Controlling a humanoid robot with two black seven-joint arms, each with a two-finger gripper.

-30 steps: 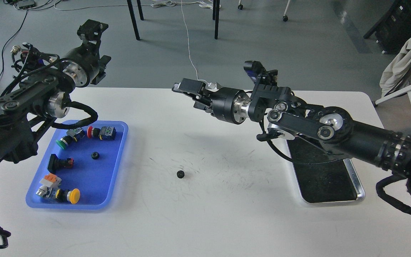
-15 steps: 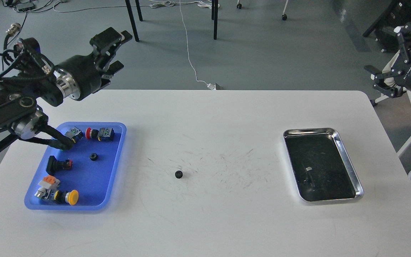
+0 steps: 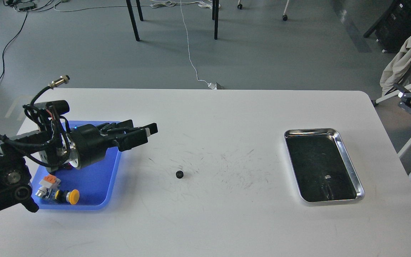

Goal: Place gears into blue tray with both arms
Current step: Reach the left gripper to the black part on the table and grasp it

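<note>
One small black gear [image 3: 179, 174] lies alone on the white table, near the middle. The blue tray [image 3: 100, 194] sits at the left, and my left arm covers most of it. My left gripper [image 3: 147, 132] reaches rightward past the tray's right rim, up and to the left of the gear and apart from it. Its fingers overlap from this angle, so the gap between them does not show. Only the fingers of my right gripper [image 3: 409, 102] show at the far right edge, off the table. They are spread, with nothing between them.
A yellow-capped push-button switch [image 3: 70, 195] and an orange-and-white one [image 3: 48, 182] lie in the tray's near end. A shiny silver tray [image 3: 359, 185] with a dark inside sits on the table's right. A chair with cloth stands beyond the right edge.
My left arm has swung down from above the table's far left corner and now lies well above the blue tray, pointing right. My right arm has drawn back almost out of view.
</note>
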